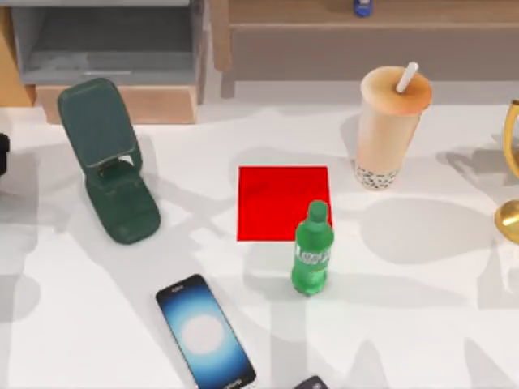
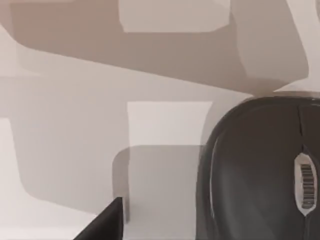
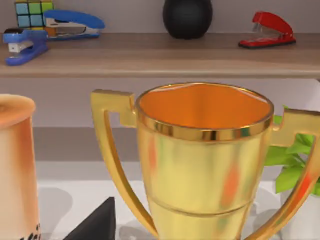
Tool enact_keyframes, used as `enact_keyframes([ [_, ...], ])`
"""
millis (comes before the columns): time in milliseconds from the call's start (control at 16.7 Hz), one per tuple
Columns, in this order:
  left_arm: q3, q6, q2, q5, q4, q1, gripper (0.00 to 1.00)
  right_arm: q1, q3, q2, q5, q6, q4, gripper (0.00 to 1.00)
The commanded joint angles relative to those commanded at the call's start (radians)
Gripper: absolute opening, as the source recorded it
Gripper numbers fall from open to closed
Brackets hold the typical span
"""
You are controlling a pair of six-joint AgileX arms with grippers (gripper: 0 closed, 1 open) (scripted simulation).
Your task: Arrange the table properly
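Note:
The white table (image 1: 422, 308) carries a dark green phone stand (image 1: 109, 158) at the left and a red square mat (image 1: 276, 194) in the middle. A green bottle (image 1: 312, 250) stands upright at the mat's front right corner. A smartphone (image 1: 204, 332) lies face up near the front. A bubble tea cup (image 1: 389, 126) stands at the back right, with a gold trophy (image 1: 511, 174) at the right edge. A dark part of my left gripper (image 2: 102, 225) sits close to a black mouse (image 2: 255, 170). A dark part of my right gripper (image 3: 95, 222) hangs just before the trophy (image 3: 202, 160).
A light-wood shelf unit (image 1: 122, 49) runs along the back. Its ledge (image 3: 150, 57) holds a blue stapler (image 3: 72, 22), a red stapler (image 3: 270, 30), a colour cube (image 3: 32, 10) and a black round object (image 3: 187, 17). A green plant (image 3: 292, 160) stands behind the trophy. A small dark item (image 1: 310, 382) lies at the front edge.

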Motion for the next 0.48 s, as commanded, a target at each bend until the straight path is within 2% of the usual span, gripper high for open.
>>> enact_keyframes([
  [480,0.0,0.0,0.0,0.0,0.0,0.0,0.17,0.0,0.0,0.0,0.0,0.0,0.0,1.0],
])
